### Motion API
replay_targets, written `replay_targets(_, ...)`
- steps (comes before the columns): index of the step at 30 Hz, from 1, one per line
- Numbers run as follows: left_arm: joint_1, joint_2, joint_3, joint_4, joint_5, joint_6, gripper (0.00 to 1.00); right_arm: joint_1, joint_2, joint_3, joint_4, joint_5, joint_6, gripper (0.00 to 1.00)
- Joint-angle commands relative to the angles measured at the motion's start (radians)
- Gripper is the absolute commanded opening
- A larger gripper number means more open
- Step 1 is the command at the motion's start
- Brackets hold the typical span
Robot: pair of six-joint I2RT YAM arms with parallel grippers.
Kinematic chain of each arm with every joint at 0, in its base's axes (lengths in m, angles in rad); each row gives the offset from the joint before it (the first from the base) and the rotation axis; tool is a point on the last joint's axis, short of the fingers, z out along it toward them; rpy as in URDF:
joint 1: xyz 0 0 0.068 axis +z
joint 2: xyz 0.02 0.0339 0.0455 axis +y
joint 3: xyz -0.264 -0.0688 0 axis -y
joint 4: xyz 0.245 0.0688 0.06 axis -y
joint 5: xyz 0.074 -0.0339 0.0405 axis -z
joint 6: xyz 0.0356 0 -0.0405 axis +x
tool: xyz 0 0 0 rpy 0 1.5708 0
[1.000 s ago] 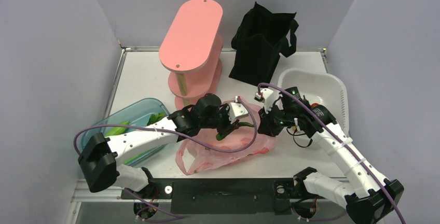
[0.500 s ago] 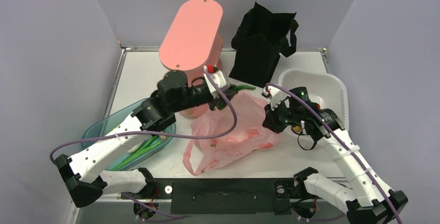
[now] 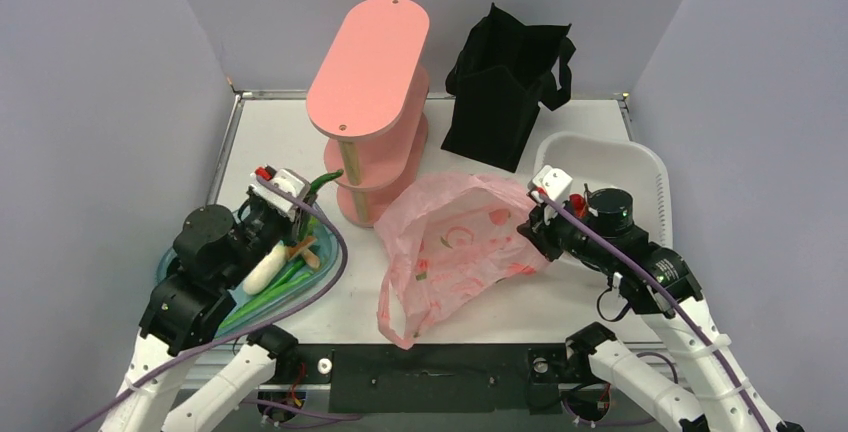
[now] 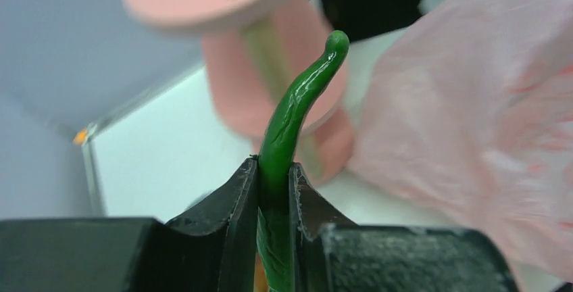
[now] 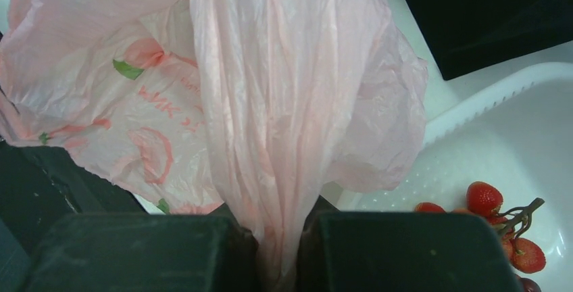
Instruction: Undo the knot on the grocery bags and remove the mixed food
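Left gripper point(image 4: 273, 177) clamps green stalk point(image 4: 292, 113) pointing far-right, over bin's point(image 3: 166, 268) far edge; right gripper point(image 5: 277, 251) pinches pink bag point(image 5: 270, 103).

Crumpled pink bag point(image 3: 455, 242) mid-table; black tote point(image 3: 505, 82) upright behind.

So the left arm point(image 3: 200, 272) sits folded up around 8 o'clock, elbow bent. The left pincer point(image 4: 273, 170) points toward 2 o'clock, jaws clamped on a small green vegetable point(image 4: 297, 96). The right arm point(image 3: 660, 282) reaches in from 5 o'clock toward 10, and the right pincer point(image 5: 277, 228) is pinched tight on the pink bag point(image 5: 270, 103).
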Motion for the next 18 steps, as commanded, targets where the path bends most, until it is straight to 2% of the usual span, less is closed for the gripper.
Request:
replay_targets(1,0.108,-0.041,-0.178,-0.164,-0.380,0.011,0.00,0.027,0.010,0.000,0.056,0.039,-0.016,0.00)
replay_targets(4,0.227,0.000,-0.220,-0.222,-0.347,0.003,0.00,0.043,0.026,0.013,0.062,0.057,-0.017,0.00)
replay_targets(5,0.302,0.013,-0.232,-0.234,-0.326,0.006,0.00,0.048,0.029,0.021,0.064,0.058,-0.018,0.00)
replay_targets(7,0.418,0.049,-0.241,-0.228,-0.210,0.024,0.01,0.051,0.041,0.030,0.064,0.064,-0.016,0.00)
replay_targets(12,0.651,0.198,-0.205,-0.198,-0.032,0.122,0.14,0.050,0.067,0.048,0.054,0.068,0.004,0.00)
replay_targets(13,0.664,0.248,-0.190,-0.204,-0.018,0.151,0.16,0.050,0.074,0.052,0.053,0.071,0.011,0.00)
replay_targets(18,0.756,0.399,-0.153,-0.295,0.073,0.309,0.38,0.040,0.084,0.097,0.067,0.095,0.044,0.00)
